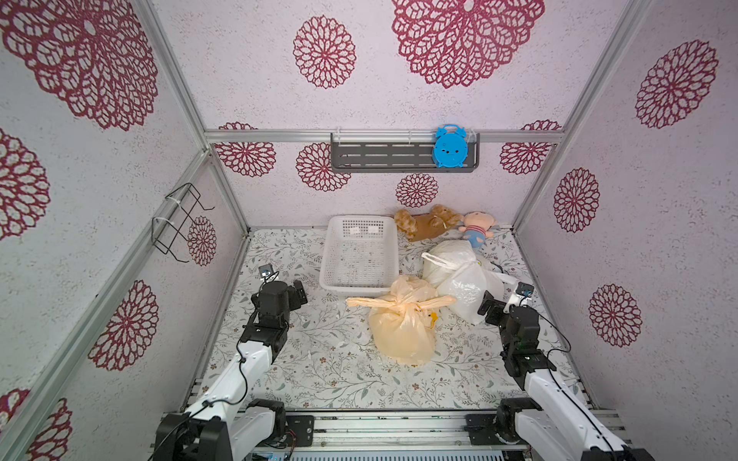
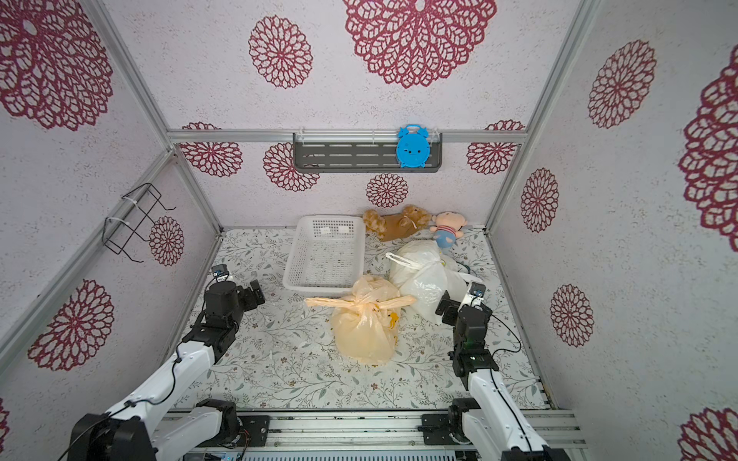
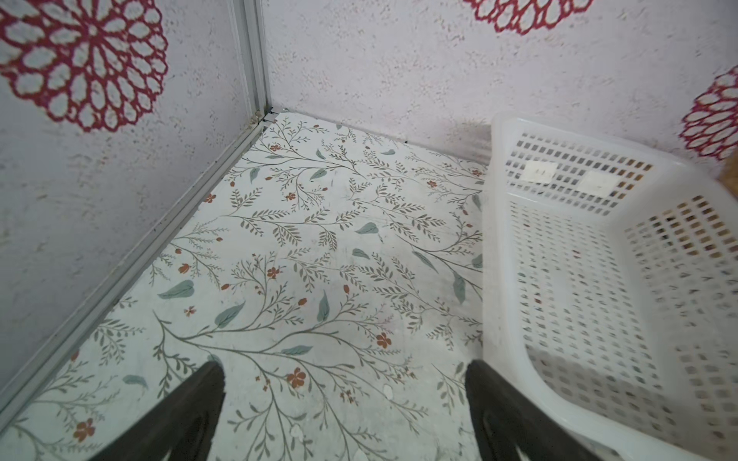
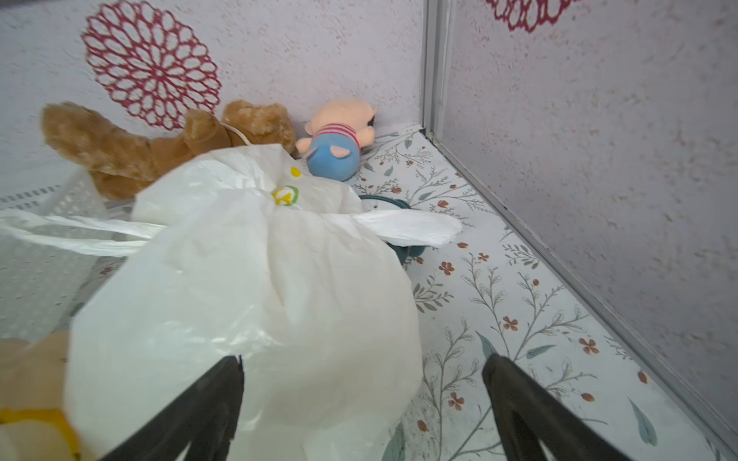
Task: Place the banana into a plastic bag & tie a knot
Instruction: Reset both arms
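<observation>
My left gripper (image 3: 344, 366) and right gripper (image 4: 363, 358) stood released, grasping nothing; the knotted orange plastic bag (image 1: 401, 331) contained the banana (image 1: 432, 317).

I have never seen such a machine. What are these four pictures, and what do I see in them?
This is a robot with two white arms. Each arm ends in a black hand that opens and shuts.

Two pictures come from two cameras above, which look down on the whole table. The other two come from small cameras on the wrists, so each looks out past its own hand.

The left hand is open over bare table, beside a white basket. The right hand is also open, close to a white bag.

In the middle lies an orange bag, and its handles appear tied in a knot. By the back wall lie a teddy bear and a small doll.

Neither hand holds anything.
</observation>
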Action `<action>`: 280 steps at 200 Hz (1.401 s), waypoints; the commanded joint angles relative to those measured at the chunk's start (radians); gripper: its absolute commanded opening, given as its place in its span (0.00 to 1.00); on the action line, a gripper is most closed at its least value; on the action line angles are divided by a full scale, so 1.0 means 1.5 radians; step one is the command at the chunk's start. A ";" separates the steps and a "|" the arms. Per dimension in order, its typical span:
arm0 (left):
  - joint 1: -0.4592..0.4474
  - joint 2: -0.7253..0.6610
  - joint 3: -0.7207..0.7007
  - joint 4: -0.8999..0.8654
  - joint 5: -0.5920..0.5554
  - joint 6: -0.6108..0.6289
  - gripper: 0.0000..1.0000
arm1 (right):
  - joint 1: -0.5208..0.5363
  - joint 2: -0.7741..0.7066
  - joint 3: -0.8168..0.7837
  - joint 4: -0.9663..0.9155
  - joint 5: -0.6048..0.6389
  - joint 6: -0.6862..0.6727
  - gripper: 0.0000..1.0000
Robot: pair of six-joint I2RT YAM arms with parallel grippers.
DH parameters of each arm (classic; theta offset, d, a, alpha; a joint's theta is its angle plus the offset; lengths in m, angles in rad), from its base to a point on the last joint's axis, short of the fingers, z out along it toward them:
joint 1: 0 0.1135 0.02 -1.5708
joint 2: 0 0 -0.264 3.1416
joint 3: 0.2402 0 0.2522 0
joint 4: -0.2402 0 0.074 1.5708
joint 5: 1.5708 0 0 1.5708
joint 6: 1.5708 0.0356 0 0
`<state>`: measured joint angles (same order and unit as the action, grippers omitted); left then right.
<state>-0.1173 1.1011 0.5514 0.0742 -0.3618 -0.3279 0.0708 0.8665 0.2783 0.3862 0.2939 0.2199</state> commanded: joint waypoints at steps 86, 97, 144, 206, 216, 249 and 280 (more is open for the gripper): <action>0.119 0.119 -0.033 0.308 0.071 0.101 0.97 | -0.047 0.300 -0.052 0.474 0.053 -0.068 0.99; 0.120 0.104 -0.046 0.298 0.067 0.120 0.97 | -0.047 0.322 -0.052 0.492 0.051 -0.069 0.99; 0.150 0.205 -0.113 0.480 0.082 0.119 0.97 | -0.033 0.426 -0.005 0.500 0.008 -0.102 0.99; 0.156 0.298 -0.080 0.515 0.113 0.137 0.97 | -0.025 0.444 -0.012 0.530 -0.036 -0.131 0.99; 0.156 0.296 -0.081 0.515 0.113 0.136 0.97 | -0.024 0.445 -0.013 0.536 -0.034 -0.133 0.99; 0.156 0.300 -0.084 0.527 0.114 0.136 0.97 | -0.024 0.444 -0.013 0.533 -0.034 -0.133 0.99; 0.156 0.300 -0.084 0.527 0.114 0.137 0.97 | -0.024 0.445 -0.013 0.533 -0.035 -0.133 0.99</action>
<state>0.1101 1.5532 0.4206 0.8352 -0.1997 -0.1276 0.0292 1.5372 0.2531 1.1481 0.2573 0.0410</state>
